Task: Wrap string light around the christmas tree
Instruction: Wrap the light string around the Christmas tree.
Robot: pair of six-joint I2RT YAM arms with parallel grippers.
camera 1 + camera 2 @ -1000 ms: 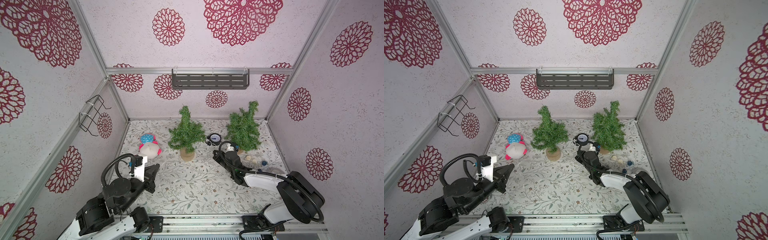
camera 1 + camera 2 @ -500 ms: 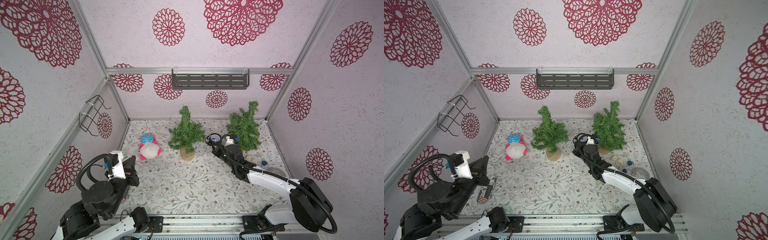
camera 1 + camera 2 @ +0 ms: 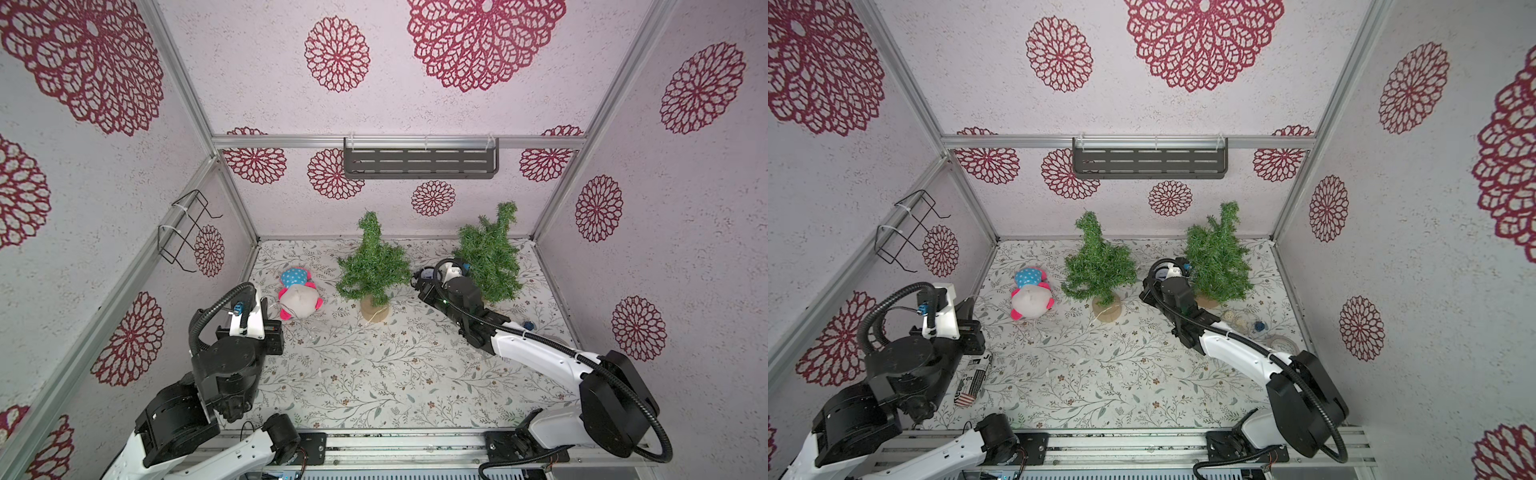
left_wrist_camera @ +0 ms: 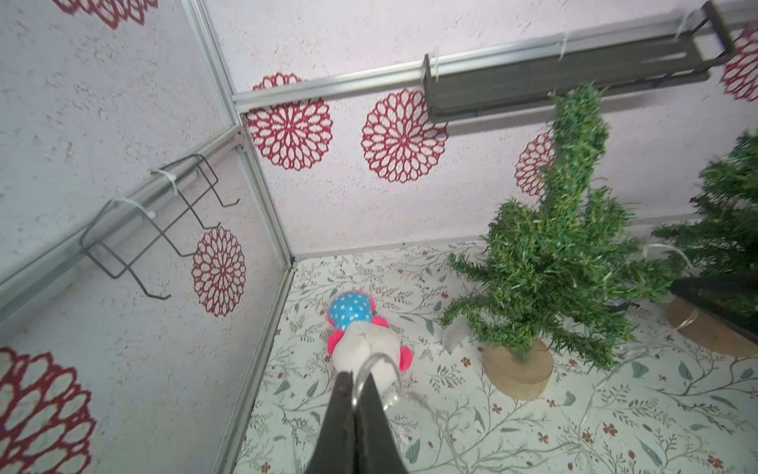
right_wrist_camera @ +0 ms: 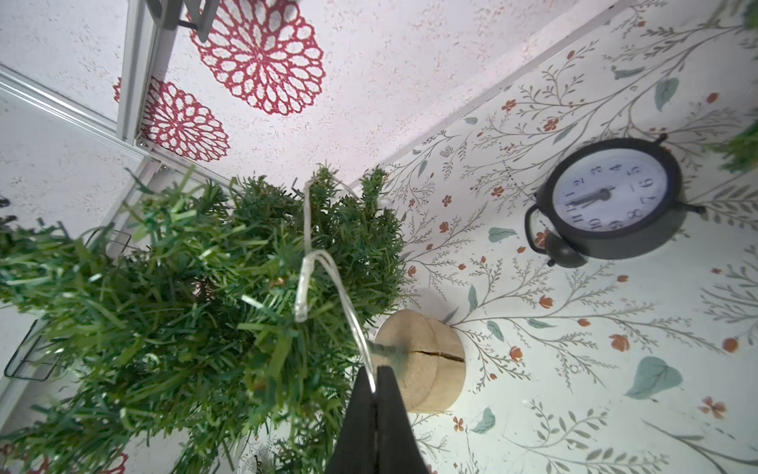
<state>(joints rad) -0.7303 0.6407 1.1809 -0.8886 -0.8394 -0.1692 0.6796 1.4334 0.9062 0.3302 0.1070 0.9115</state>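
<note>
Left claw (image 4: 355,381) is pinching string light (image 5: 300,287), wall (image 4: 164,369) close beside | right claw (image 5: 374,369) is pinching it too, christmas tree (image 5: 184,295) crowding ahead

Setting: robot lab test cell. Evidence: aluminium frame (image 3: 291,141) and papered panels (image 3: 249,62) walling floral table (image 3: 374,374); rail (image 3: 395,446) at table's near edge carrying left arm (image 3: 224,365) and right arm (image 3: 536,353); shelf (image 3: 419,164) above its far edge.

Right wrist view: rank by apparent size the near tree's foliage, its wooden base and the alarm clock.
1. tree foliage, largest by far, because it is nearest the camera
2. alarm clock
3. wooden base, clearly smaller than the clock
</note>
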